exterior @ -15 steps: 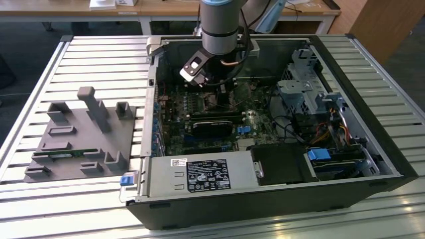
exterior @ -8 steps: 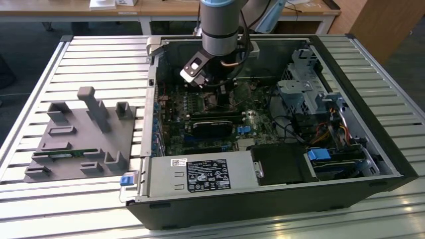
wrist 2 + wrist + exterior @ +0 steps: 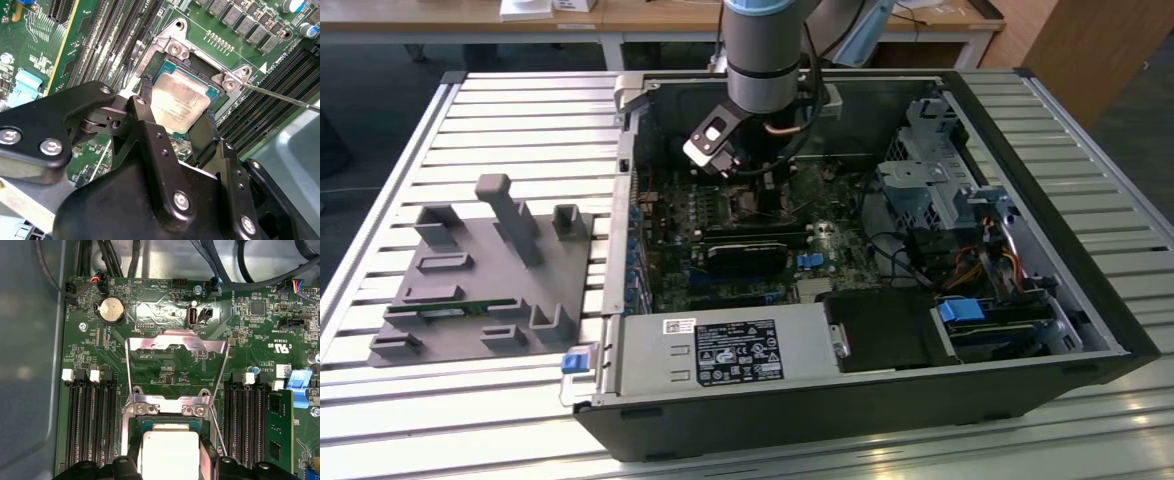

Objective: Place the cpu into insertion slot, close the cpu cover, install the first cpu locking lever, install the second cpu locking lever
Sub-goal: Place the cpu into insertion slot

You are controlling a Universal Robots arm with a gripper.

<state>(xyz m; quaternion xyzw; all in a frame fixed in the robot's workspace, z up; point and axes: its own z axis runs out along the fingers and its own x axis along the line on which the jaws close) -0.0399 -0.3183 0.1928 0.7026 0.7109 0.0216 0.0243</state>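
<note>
The cpu (image 3: pixel 180 102) is a silver-grey square chip sitting level in or just over the insertion slot (image 3: pixel 201 65), whose dark frame shows around it. My gripper (image 3: pixel 177 114) is shut on the cpu, with one black finger (image 3: pixel 144 102) on each opposite edge. In the first wrist view the cpu (image 3: pixel 170 452) lies between the same fingers (image 3: pixel 134 452). The cpu cover (image 3: pixel 175 342) is swung open, away from the slot, hinged at two screws. A thin wire lever (image 3: pixel 280 97) sticks out beside the socket. In the exterior view my gripper (image 3: pixel 754 190) reaches down into the open computer case (image 3: pixel 1067 270).
Long black memory slots (image 3: pixel 92 425) flank the socket on both sides. A coin battery (image 3: pixel 111 309), a green card (image 3: pixel 280 427) and cables lie nearby. In the exterior view, a power supply (image 3: pixel 720 350) and drive cage (image 3: pixel 934 185) fill the case, and a grey fixture (image 3: pixel 480 280) stands on the exterior view's left.
</note>
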